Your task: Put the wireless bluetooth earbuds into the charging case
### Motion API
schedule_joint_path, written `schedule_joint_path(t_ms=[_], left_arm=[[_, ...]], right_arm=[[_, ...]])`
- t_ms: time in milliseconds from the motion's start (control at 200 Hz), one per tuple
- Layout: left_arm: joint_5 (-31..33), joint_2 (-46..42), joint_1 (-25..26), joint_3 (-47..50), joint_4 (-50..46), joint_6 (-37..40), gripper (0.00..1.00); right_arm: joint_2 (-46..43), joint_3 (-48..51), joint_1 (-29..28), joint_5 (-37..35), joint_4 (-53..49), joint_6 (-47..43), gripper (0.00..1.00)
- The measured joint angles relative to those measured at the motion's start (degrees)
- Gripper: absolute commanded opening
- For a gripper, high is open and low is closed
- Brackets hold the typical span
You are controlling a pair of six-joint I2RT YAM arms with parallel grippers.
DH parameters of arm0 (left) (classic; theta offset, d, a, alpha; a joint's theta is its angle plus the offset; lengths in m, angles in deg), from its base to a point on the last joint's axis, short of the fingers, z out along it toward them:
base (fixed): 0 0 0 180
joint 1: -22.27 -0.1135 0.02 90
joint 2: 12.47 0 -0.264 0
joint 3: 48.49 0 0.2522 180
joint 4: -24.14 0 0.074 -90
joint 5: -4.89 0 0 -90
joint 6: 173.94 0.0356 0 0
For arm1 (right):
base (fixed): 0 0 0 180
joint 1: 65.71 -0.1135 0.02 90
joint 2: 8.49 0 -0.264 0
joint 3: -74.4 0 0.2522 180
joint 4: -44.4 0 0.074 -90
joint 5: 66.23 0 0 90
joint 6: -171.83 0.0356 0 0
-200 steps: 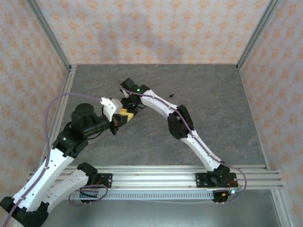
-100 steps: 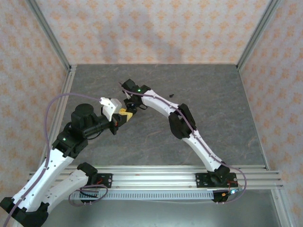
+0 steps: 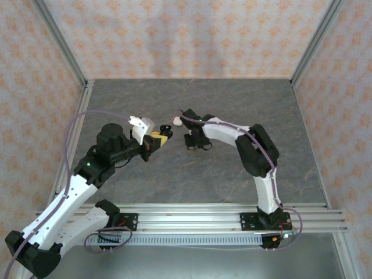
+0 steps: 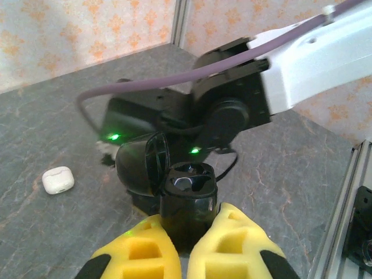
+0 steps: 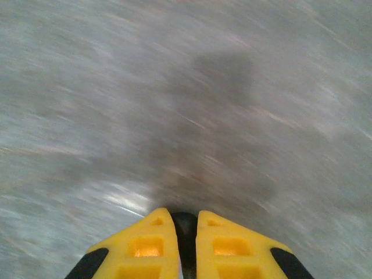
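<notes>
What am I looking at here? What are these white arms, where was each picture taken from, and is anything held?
These are two robot arms bolted at the near edge of a grey table: the left arm and the right arm. The wide picture comes from a fixed camera above and behind them. The other two come from cameras on the wrists, so each gripper's yellow fingers show at the bottom. The left gripper is shut on a black charging case with its lid open. A small white case lies on the table beyond. The right gripper is nearly closed and holds nothing; that picture is blurred.
</notes>
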Motion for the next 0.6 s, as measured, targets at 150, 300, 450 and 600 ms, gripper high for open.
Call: schedule_joint_path(t_ms=[150, 300, 450, 600], left_arm=[[-0.96, 2.19, 0.0, 0.0, 1.49, -0.61, 0.0], [-1.2, 2.91, 0.0, 0.0, 2.29, -0.83, 0.0], [-1.36, 3.17, 0.0, -0.02, 2.29, -0.81, 0.0], [-1.38, 3.17, 0.0, -0.02, 2.27, -0.79, 0.0]], right_arm=[[-3.52, 5.33, 1.64, -1.03, 0.59, 3.93, 0.25], [-3.52, 5.16, 1.29, -1.22, 0.07, 5.79, 0.37], [-3.52, 2.1, 1.22, -1.4, -4.04, 6.62, 0.42], [-3.28, -3.54, 1.25, -1.31, -8.17, 6.36, 0.42]])
